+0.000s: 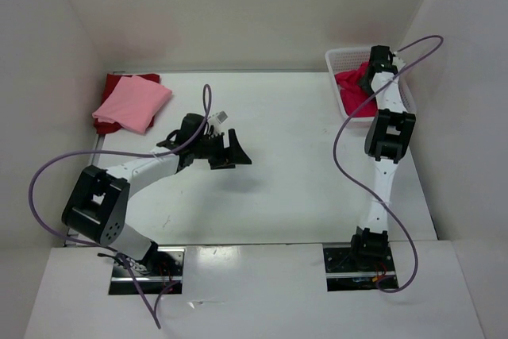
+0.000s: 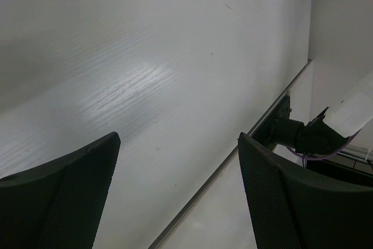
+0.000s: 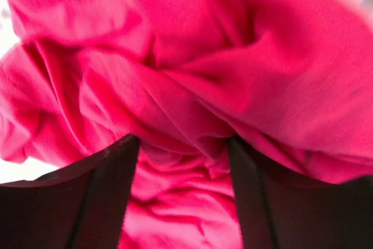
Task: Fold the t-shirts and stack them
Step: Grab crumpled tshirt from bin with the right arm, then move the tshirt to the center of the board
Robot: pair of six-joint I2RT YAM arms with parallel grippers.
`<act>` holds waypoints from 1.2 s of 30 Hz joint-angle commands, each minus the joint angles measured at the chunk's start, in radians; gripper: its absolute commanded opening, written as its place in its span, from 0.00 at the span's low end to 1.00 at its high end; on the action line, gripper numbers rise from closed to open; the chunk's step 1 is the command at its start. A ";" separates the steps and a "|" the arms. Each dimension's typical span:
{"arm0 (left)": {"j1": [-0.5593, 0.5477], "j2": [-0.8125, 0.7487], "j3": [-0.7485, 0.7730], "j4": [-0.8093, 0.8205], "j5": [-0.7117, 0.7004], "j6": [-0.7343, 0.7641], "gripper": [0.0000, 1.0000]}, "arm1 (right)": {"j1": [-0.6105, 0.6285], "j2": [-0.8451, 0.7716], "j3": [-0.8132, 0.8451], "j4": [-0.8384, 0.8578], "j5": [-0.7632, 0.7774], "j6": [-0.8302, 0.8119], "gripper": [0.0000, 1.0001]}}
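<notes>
A folded light pink t-shirt [image 1: 132, 103] lies on top of a dark red t-shirt [image 1: 119, 83] at the table's back left. The crimson-magenta t-shirt [image 1: 348, 89] sits crumpled in the white lattice basket [image 1: 343, 57] at the back right. My right gripper [image 1: 364, 80] reaches down into that basket. In the right wrist view its jaws stand wide apart, and the gripper [image 3: 183, 142] is pushed into the crimson t-shirt [image 3: 192, 56], with folds bulging between the fingers. My left gripper [image 1: 236, 149] hovers open over the bare middle of the table, with nothing between the fingers [image 2: 178, 147].
White walls enclose the table on the left, back and right. The basket stands against the right wall. In the left wrist view, the table's near edge strip [image 2: 233, 158] and the right arm's base [image 2: 291, 129] show beyond the fingers.
</notes>
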 commanded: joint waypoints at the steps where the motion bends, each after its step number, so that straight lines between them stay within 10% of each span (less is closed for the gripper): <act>1: 0.011 0.017 0.039 0.010 0.006 0.031 0.89 | 0.003 0.071 0.186 -0.088 0.143 -0.044 0.64; 7: 0.047 0.028 0.058 0.001 0.006 0.020 0.89 | 0.013 0.094 0.208 -0.102 0.085 -0.035 0.00; 25: 0.265 -0.003 0.133 0.009 -0.023 -0.113 0.89 | 0.217 -0.754 0.004 0.191 -0.611 0.073 0.00; 32: 0.455 -0.090 0.089 0.018 -0.058 -0.207 0.89 | 0.406 -0.811 0.129 0.403 -0.943 0.261 0.00; 36: 0.569 -0.144 0.041 0.018 -0.047 -0.238 0.89 | 0.415 -0.868 -0.171 0.545 -0.989 0.348 0.01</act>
